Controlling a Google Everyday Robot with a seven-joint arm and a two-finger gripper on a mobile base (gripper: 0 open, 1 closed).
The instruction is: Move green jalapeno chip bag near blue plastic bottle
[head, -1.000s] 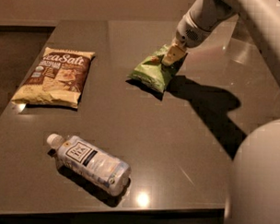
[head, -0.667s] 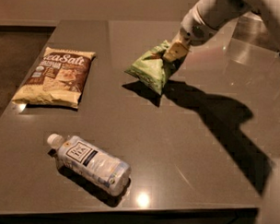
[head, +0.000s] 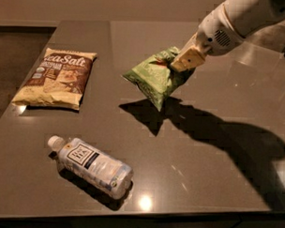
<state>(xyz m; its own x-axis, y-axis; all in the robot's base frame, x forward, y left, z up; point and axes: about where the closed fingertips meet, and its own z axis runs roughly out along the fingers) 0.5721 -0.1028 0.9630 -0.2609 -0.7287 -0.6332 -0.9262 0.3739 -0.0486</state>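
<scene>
The white arm [head: 239, 18] reaches in from the far right, slanting down and left. Its gripper [head: 187, 60] is pinched on the upper end of the green jalapeno chip bag [head: 155, 78]. The crinkly bag hangs over the glossy grey table [head: 216, 137], its long axis tilted and its lower corner pointing near. The ribbed blue plastic bottle [head: 91, 166] lies near-left, cap pointing far-left.
</scene>
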